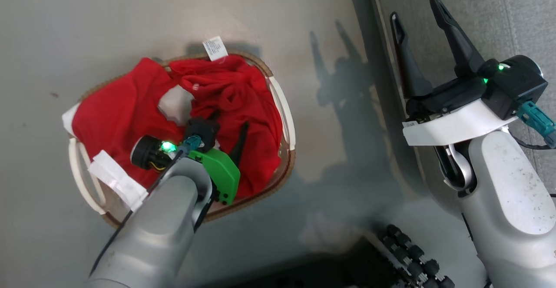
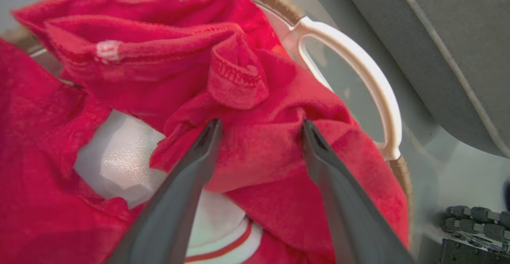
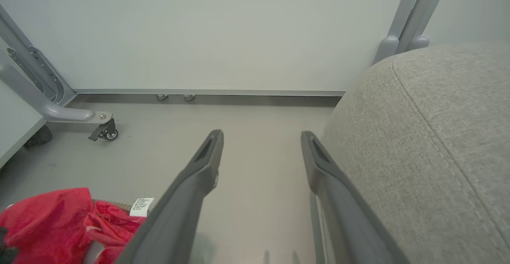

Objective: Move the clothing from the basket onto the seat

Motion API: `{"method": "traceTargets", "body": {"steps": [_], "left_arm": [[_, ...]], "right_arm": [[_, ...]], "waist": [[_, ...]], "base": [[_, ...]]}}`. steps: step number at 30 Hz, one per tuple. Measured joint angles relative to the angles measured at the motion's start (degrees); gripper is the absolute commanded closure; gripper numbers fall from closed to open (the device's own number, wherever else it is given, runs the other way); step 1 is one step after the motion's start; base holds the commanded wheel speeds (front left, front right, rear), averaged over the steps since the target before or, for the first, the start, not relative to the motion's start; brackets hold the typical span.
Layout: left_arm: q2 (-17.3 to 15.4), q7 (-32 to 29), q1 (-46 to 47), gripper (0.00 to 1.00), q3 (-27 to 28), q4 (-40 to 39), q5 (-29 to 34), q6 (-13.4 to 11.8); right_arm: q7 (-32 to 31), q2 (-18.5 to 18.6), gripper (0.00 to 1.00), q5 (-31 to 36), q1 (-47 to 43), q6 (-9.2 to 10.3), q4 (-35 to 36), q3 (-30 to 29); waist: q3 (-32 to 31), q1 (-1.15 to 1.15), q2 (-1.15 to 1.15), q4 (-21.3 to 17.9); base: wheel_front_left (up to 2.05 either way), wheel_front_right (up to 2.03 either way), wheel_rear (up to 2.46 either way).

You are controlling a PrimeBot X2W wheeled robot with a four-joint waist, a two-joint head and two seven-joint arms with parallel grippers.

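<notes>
Red clothing (image 1: 243,105) heaped in the basket (image 1: 287,114).
Left hand (image 2: 259,126) spread open over a fold, maybe touching, ready to pinch; right hand (image 1: 413,8) open, idle by the seat (image 1: 521,18).

— What are you counting?
— I'm counting one basket (image 1: 284,173) at nine o'clock, with two handles (image 1: 284,110).
— And the clothing (image 1: 117,114)?
— I'm seeing one red heap; I'm not telling separate garments apart. One label tag (image 1: 215,47) is showing at its twelve o'clock, one seat (image 1: 478,10) at two o'clock. I'm carrying one left gripper (image 2: 259,126), one right gripper (image 1: 415,10).
</notes>
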State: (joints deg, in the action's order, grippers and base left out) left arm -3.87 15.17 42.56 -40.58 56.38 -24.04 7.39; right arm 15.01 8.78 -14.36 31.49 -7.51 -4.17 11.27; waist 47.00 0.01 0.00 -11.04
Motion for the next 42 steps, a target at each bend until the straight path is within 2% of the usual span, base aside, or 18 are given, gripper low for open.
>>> {"method": "traceTargets", "body": {"steps": [6, 14, 15, 16, 23, 32, 42], "left_arm": [[-1.0, 0.0, 3.6, 0.00, -3.9, 4.7, -1.5, 0.0], [-0.4, -0.6, 7.2, 0.00, -8.0, 13.3, -1.8, 0.0], [-0.2, -0.6, 7.5, 0.46, -8.1, 13.5, -2.3, 0.0], [-0.1, -0.6, 7.8, 1.00, -8.5, 13.8, -2.5, 0.0], [0.4, -0.2, 7.7, 1.00, -8.2, 11.3, -5.0, 0.0], [-0.5, 0.0, -0.5, 1.00, -0.4, 0.4, -3.4, -0.9], [0.1, 0.0, -12.3, 1.00, 9.4, -13.0, 1.9, -0.6]], "right_arm": [[0.0, 0.2, 0.00, 0.2, 0.0, 0.00, 0.2, 0.2], [0.0, -0.2, 0.00, 0.4, 0.2, 0.00, 0.6, 0.6], [0.0, -0.3, 0.00, 0.4, 0.2, 0.00, 0.5, 0.6], [0.0, -0.3, 0.00, 0.4, 0.2, 0.00, 0.5, 0.6], [0.0, -0.7, 0.00, 0.4, 0.2, 0.00, -0.8, 0.4], [0.0, -1.6, 0.00, -0.3, -1.2, 0.00, -3.7, 0.4], [0.0, -1.7, 0.00, -0.5, -7.7, 0.00, -7.4, -1.6]], "waist": [[3.9, 0.00, 0.00, -1.6], [6.2, 0.00, 0.00, -3.5], [6.3, 0.00, 0.00, -3.6], [6.3, 0.00, 0.00, -3.6], [4.0, 0.00, 0.00, -2.9], [-3.2, -0.01, 0.00, -2.0], [-15.1, -0.01, 0.00, 0.1]], "base": [[0.00, 0.00, 0.00], [0.00, 0.00, 0.00], [0.00, 0.00, 0.00], [0.00, 0.00, 0.00], [0.00, 0.00, 0.00], [0.00, 0.00, 0.00], [0.00, 0.00, 0.00]]}}
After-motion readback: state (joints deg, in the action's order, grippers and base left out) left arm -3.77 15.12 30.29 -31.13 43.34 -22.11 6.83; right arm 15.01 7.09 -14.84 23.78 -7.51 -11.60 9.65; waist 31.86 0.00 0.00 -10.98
